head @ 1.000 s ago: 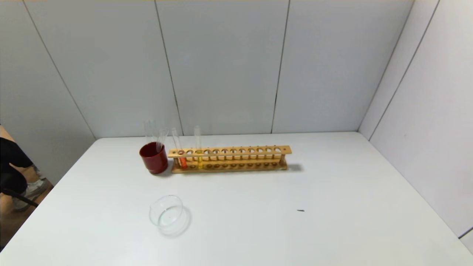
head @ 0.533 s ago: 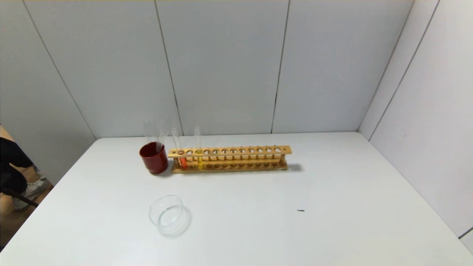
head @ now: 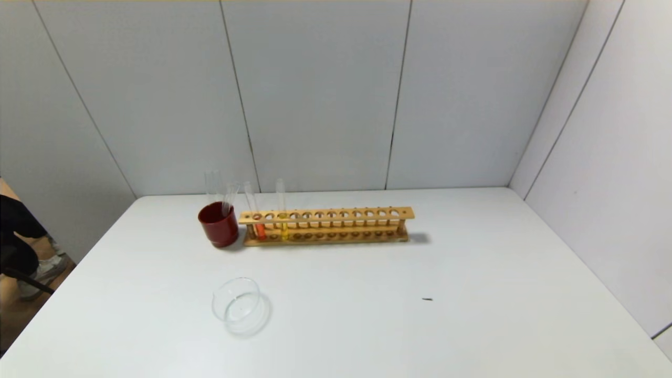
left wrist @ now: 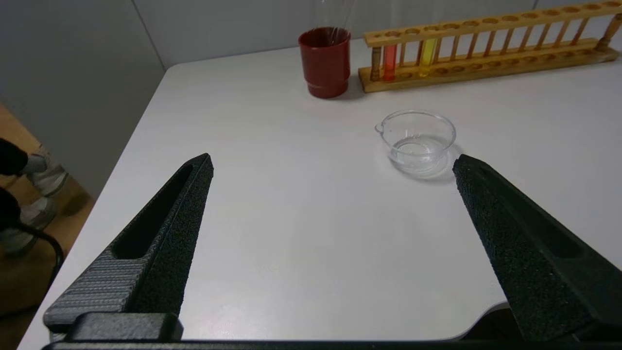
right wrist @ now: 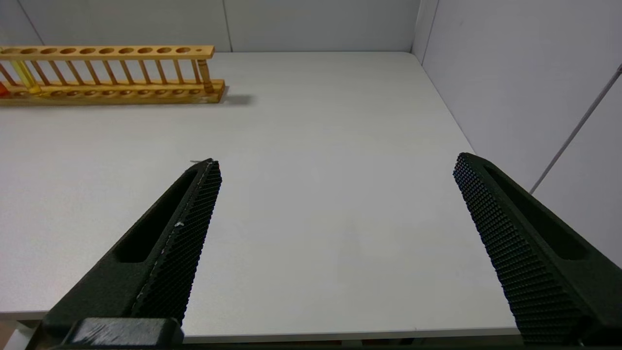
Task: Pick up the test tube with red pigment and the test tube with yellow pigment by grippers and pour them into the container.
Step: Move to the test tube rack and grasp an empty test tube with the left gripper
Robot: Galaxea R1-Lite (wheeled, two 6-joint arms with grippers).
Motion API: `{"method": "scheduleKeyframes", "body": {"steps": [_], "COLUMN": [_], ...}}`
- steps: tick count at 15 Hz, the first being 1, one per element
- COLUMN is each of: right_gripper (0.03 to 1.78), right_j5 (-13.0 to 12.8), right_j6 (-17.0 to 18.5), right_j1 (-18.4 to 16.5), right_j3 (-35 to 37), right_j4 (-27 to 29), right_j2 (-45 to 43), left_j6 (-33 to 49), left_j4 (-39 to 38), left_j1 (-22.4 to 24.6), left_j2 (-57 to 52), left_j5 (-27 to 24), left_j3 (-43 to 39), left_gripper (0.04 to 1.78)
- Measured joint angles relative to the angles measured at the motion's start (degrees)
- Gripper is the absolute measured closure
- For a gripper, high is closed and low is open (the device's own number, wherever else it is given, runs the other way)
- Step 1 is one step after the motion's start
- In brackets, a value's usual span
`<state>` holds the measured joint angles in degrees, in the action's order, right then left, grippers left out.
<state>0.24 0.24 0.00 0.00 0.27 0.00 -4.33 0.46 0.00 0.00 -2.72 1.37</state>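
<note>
The test tube with red pigment point(head: 259, 229) stands in the left end of a wooden rack point(head: 336, 215), and also shows in the left wrist view point(left wrist: 389, 62). The test tube with yellow pigment point(head: 283, 227) stands two holes to its right, seen too in the left wrist view point(left wrist: 427, 57) and the right wrist view point(right wrist: 24, 75). The container point(head: 237, 305), a clear glass dish, sits in front of them on the table and shows in the left wrist view point(left wrist: 418, 141). My left gripper point(left wrist: 333, 163) and right gripper point(right wrist: 335, 163) are open and empty over the table's near edge, outside the head view.
A dark red cup point(head: 219, 224) holding colourless tubes stands left of the rack. The white table point(head: 472, 273) is bounded by grey wall panels behind and on the right. A small dark speck point(head: 427, 299) lies right of the middle. A seated person point(head: 21, 247) is at far left.
</note>
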Motion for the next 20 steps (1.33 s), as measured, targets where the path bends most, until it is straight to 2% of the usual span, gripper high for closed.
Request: {"method": "scheduleKeyframes", "body": {"steps": [4, 8, 11, 14, 20], "right_gripper": [0.06, 0.06, 0.06, 0.06, 0.06], "right_j5": [0.0, 0.0, 0.0, 0.0, 0.0], "right_j6": [0.0, 0.0, 0.0, 0.0, 0.0], "right_j1": [0.0, 0.0, 0.0, 0.0, 0.0], "right_j3": [0.0, 0.0, 0.0, 0.0, 0.0], "right_j4": [0.0, 0.0, 0.0, 0.0, 0.0], "right_j2": [0.0, 0.0, 0.0, 0.0, 0.0], "left_j6": [0.4, 1.8, 4.3, 5.7, 6.8], "left_j4": [9.2, 12.3, 8.7, 1.4, -12.2], "left_j1": [0.0, -0.4, -0.5, -1.0, -7.0], "left_j2": [2.9, 16.2, 31.2, 47.8, 75.6], "left_j5": [-6.3, -9.0, -9.9, -11.7, -12.7], "left_j3": [12.5, 24.1, 31.9, 37.5, 43.3], "left_gripper": [0.08, 0.08, 0.08, 0.08, 0.08]}}
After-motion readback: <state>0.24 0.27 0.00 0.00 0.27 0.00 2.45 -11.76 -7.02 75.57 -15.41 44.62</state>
